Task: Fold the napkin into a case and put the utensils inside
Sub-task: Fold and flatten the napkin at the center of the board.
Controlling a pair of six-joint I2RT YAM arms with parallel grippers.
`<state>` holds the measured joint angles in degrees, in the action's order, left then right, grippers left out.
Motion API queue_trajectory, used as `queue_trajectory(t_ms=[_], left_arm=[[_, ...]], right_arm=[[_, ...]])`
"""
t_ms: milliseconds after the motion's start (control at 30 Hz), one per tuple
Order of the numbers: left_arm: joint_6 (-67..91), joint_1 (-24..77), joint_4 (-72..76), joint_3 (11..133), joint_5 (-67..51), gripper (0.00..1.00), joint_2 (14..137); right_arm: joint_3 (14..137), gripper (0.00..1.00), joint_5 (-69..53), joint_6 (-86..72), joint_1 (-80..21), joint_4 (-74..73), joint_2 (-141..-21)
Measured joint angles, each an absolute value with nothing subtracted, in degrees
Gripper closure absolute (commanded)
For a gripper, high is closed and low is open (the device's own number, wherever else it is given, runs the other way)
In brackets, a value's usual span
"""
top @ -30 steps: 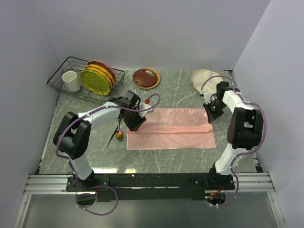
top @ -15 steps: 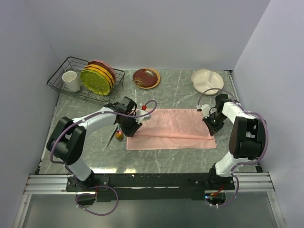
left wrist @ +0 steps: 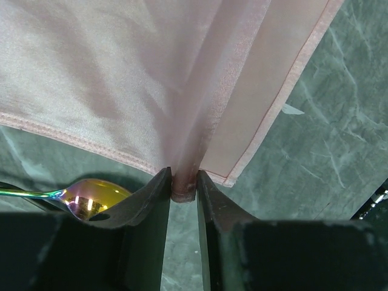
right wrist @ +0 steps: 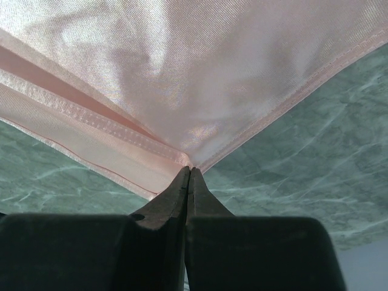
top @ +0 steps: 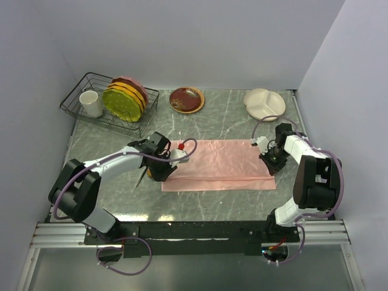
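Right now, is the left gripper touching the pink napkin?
Touching. The left wrist view shows the left gripper pinching a bunched fold of the napkin between its jaws.

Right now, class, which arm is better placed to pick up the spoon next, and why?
Left, probably: the spoon lies right beside its jaws, while the right arm pinches the napkin's opposite end.

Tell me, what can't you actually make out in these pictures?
- Fork: in no view. From above, the left arm covers where the utensils lie, leaving one thin dark handle.
- Spoon: left wrist view, bowl partly behind the left gripper finger, handle cut by the left edge.
- Napkin lower layers: every view, covered by its top layer.
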<state>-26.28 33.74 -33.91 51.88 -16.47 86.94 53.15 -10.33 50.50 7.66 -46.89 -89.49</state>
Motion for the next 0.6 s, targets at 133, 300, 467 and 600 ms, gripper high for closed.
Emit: queue_trajectory(t_ms=[133,300,467,600], left_arm=[[-26.6,34.5,-33.6,51.3,-15.9,0.60,86.9],[-27.9,35.0,-34.1,51.0,-15.5,0.59,86.7],[-29.4,34.9,-35.9,50.7,-15.4,0.57,84.8],[-31.0,34.6,-38.7,50.7,-15.7,0.54,82.6]], right_arm=[[53.1,0.93,-10.4,50.4,7.7,-47.0,-89.5],[53.1,0.97,-10.8,50.7,7.7,-47.7,-89.4],[52.1,0.84,-11.0,51.6,7.7,-48.4,-87.7],[51.9,0.77,-11.4,52.2,7.7,-49.8,-87.4]])
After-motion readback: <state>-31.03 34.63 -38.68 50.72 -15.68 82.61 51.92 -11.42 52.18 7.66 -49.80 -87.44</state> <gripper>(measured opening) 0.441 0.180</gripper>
